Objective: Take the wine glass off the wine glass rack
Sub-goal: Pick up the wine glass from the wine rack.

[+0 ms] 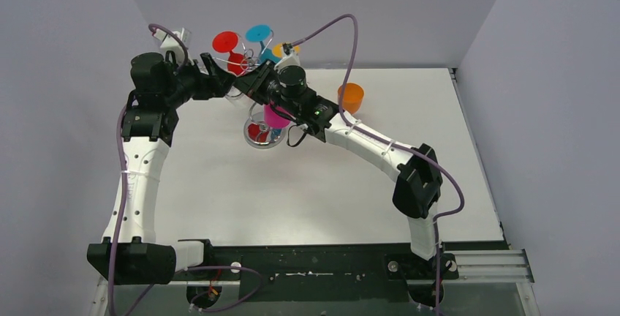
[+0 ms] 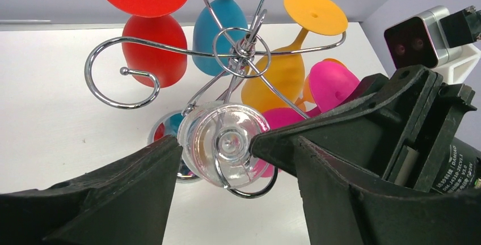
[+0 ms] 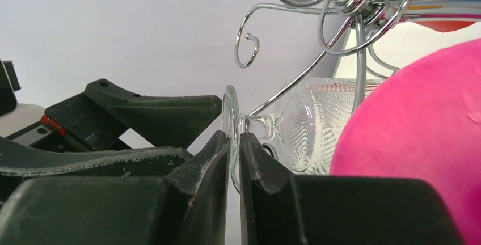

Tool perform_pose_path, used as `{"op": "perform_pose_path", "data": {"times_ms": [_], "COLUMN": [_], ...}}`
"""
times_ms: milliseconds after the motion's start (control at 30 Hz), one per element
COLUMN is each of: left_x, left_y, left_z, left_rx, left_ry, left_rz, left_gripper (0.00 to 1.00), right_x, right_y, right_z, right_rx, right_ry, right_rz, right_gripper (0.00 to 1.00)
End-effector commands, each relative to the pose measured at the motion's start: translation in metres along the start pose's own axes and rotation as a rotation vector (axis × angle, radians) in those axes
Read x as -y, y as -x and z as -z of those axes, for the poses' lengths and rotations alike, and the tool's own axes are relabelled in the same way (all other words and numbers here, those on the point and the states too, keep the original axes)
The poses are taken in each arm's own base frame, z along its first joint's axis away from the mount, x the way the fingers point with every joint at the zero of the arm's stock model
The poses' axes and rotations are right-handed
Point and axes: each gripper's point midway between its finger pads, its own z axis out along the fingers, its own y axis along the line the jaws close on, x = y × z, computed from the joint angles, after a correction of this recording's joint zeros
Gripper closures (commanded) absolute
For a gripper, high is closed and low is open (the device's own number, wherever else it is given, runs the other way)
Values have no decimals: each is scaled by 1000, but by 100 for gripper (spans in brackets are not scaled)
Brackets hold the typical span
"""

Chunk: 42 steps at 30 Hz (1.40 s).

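The wine glass (image 2: 224,143) is clear with a ribbed bowl (image 3: 317,123). It hangs bowl-down from a curled arm of the silver wine glass rack (image 2: 247,52), whose round base (image 1: 263,134) stands on the table. My right gripper (image 3: 234,140) is shut on the edge of the glass's flat foot. My left gripper (image 2: 238,143) is open, one finger on each side of that foot without pinching it. Seen from above, both grippers (image 1: 219,74) (image 1: 250,85) meet at the rack's left side.
Red (image 2: 153,46), blue (image 2: 218,26), yellow (image 2: 278,75) and pink (image 3: 420,143) glasses hang on the rack's other arms, close to the clear one. An orange cup (image 1: 351,97) stands on the white table to the right. Grey walls close in behind the rack.
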Motion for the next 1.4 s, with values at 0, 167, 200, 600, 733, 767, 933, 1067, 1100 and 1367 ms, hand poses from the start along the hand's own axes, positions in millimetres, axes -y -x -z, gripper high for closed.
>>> {"op": "perform_pose_path", "data": {"times_ms": [0,167,200,600,733,767,933,1067,1100,1367], "left_x": [12,9,9,12,13,13,13,14,15,18], "left_y": [25,29,30,32,32,32,32,30,31,31], "left_z": [17,19,20,22,22,23,23,24,24,27], "left_rx": [72,87,90,99,101,102,102,101,103,109], "left_ry": [3,28,29,22,18,17,16,12,9,3], "left_rz": [-47,-44,-45,-42,-39,-39,-39,-36,-37,-31], "left_gripper": [28,27,27,26,26,26,26,26,26,25], "right_x": [-53,-53,-53,-60,-61,-61,-61,-63,-65,-74], "right_y": [49,55,56,76,79,79,77,72,70,60], "right_z": [8,9,9,27,34,35,42,45,46,58], "right_rx": [141,159,166,243,253,253,253,228,221,167], "right_ry": [147,147,144,126,126,125,134,153,162,219], "right_rz": [2,8,13,58,56,56,38,27,23,-2], "right_gripper": [100,100,100,100,100,100,100,100,100,100]}}
